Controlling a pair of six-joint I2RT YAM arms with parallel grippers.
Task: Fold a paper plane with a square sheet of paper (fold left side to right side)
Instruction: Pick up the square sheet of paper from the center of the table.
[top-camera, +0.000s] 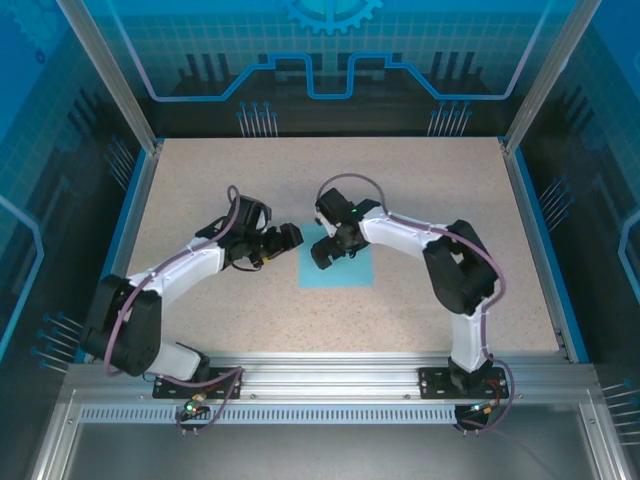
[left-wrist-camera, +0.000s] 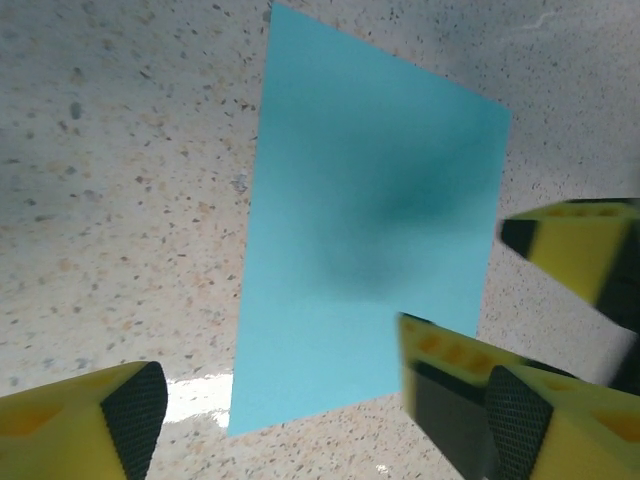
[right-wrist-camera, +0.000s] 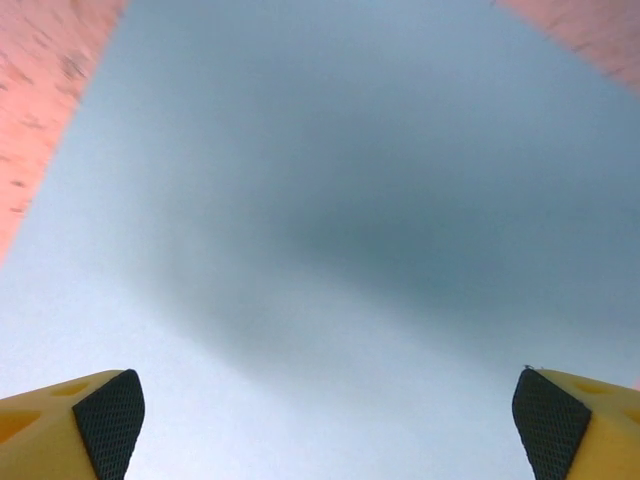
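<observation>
bright even light, soft shadow on the square sheet of paper (left-wrist-camera: 330, 150), wrist views seemingly blurred.

Occluded, cropped and blurred parts, all three views.

Top view: upper-middle and upper-right part of square sheet of paper (top-camera: 345, 272) hidden under right gripper (top-camera: 322, 256); finger detail of left gripper (top-camera: 291, 237) too small to resolve. Left wrist view: lower-right corner of sheet (left-wrist-camera: 360, 250) hidden behind a yellow finger (left-wrist-camera: 440, 375); second yellow finger (left-wrist-camera: 580, 240) blurred, cropped by right edge; left fingertips (left-wrist-camera: 110, 420) cropped by bottom edge. Right wrist view: sheet (right-wrist-camera: 320, 200) out of focus, no surface detail resolvable, near edge cropped; right fingertips (right-wrist-camera: 105, 420) cropped at bottom corners; tabletop (right-wrist-camera: 50, 60) blurred to pinkish patches at upper corners.
</observation>
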